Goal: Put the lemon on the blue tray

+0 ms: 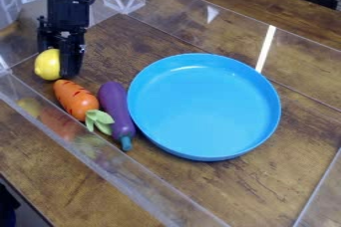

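Observation:
The small yellow lemon [47, 65] is at the far left of the wooden table, just above the carrot. My black gripper [59, 62] comes down from above and is shut on the lemon, whose yellow side shows to the left of the dark fingers [67, 60]. I cannot tell whether the fruit is touching the table. The large round blue tray [206, 107] lies to the right of centre with nothing in it, well apart from the gripper.
An orange carrot [75, 98] and a purple eggplant [118, 110] lie side by side between the lemon and the tray. A clear plastic wall [60, 121] runs along the table's front-left edge. The bare wooden table [160, 32] stretches behind the tray.

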`<act>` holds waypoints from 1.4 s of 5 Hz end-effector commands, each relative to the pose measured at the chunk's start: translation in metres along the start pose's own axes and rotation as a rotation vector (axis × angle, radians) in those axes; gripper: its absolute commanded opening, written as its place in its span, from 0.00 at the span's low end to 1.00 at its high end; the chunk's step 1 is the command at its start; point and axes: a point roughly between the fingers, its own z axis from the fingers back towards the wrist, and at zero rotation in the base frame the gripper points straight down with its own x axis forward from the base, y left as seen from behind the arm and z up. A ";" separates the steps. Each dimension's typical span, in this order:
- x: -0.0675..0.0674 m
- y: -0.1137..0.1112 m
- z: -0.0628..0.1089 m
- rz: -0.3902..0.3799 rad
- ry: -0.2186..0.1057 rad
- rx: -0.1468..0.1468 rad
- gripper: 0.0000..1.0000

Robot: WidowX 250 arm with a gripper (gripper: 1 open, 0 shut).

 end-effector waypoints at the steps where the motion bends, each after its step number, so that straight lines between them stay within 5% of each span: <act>1: -0.003 0.014 0.016 0.029 -0.038 0.019 0.00; 2: -0.006 0.019 0.022 0.043 -0.042 0.022 0.00; 7: 0.024 0.012 0.036 0.318 -0.113 0.041 0.00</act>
